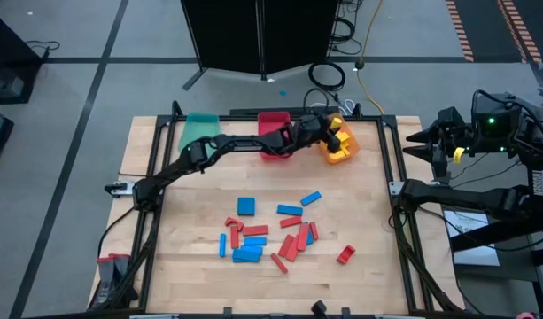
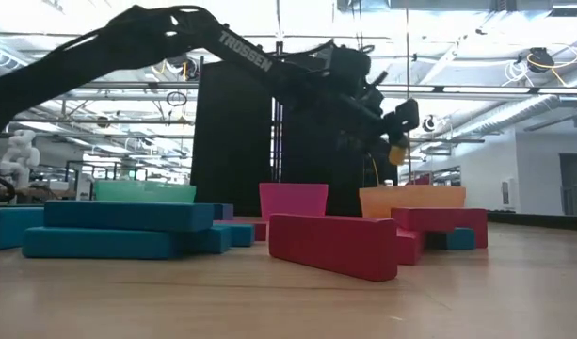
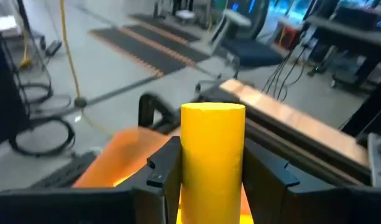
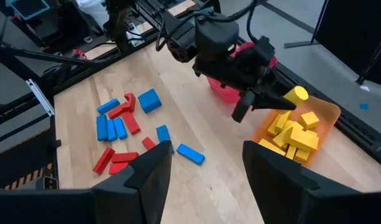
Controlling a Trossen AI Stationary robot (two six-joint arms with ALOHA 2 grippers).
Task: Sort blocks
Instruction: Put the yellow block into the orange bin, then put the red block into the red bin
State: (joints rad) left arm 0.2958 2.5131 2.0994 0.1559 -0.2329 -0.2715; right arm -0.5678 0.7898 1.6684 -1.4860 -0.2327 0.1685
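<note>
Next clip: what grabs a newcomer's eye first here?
The left gripper, stretched across the table's far side, holds a yellow cylindrical block above the orange plastic bin heaped with yellow blocks. Red and blue blocks lie scattered mid-table, while the right gripper waits beside the table, open.

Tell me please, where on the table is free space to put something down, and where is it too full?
Bare wood lies between the teal bin and the pile of red and blue blocks, and along the table's right side past the lone red block. Crowded: the pile at the centre, and the back edge, where the left gripper holds a yellow block over the orange bin.
</note>
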